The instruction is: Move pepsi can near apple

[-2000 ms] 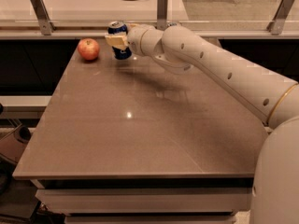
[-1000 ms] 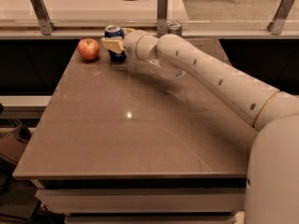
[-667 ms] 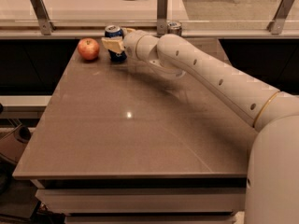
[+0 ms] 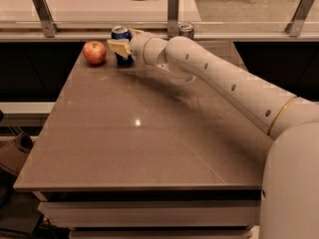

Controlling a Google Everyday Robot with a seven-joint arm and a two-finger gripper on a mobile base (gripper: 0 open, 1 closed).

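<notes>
The pepsi can, dark blue with a silver top, stands on the brown table at its far left. It is close to the right of the red apple, with a small gap between them. My gripper reaches in from the right and is open around the can. One cream finger lies across the can's front and the other is behind it. The can's base rests on or just above the tabletop.
A slim silver can stands at the table's back edge, right of the gripper and behind my arm. A rail with metal posts runs along the back. My white arm crosses the right part of the table.
Two seconds ago the can was held a little further right. It has moved left toward the apple. Over the last second nothing has visibly moved.
</notes>
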